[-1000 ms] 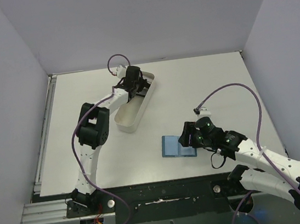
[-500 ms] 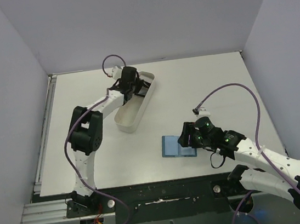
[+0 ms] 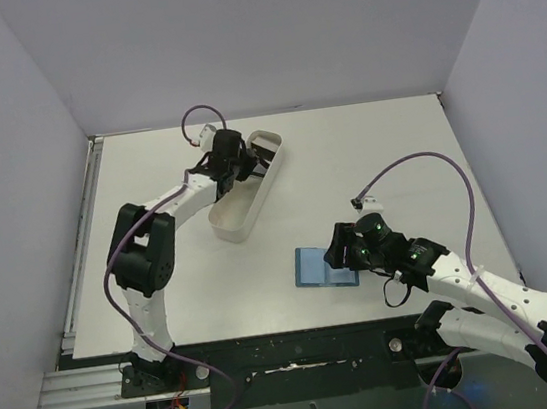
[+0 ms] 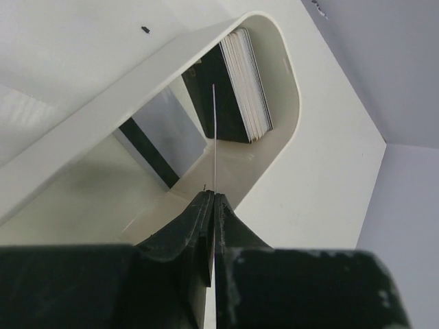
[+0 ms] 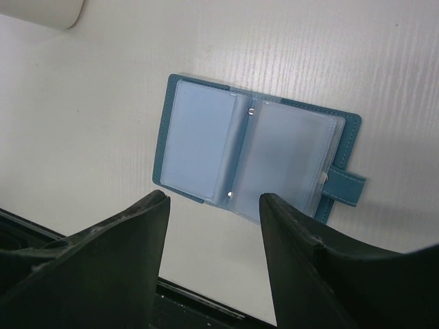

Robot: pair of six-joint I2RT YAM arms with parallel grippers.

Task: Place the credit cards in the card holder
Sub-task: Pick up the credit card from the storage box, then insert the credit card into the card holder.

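Left hand (image 4: 213,203) clamped on one card (image 4: 214,137), edge-on inside tray (image 4: 291,96); right hand (image 5: 213,205) open over spread card holder (image 5: 254,157). Lift straight up, clear of tray wall and stack (image 4: 243,89).

Bench (image 3: 387,149): white, flat, faintly ribbed surface, walled on three sides. Two items lie directly on it. (1) Long white oblong tray (image 3: 235,212), set diagonally in the far-left part, its rounded ends pointing far-right and near-left. (2) Teal-blue card holder (image 3: 314,266), toward the near edge, right of centre, lying open and flat with its lighter blue inside and clear pockets facing up and its snap tab protruding from one side. Tray and card holder are well apart.
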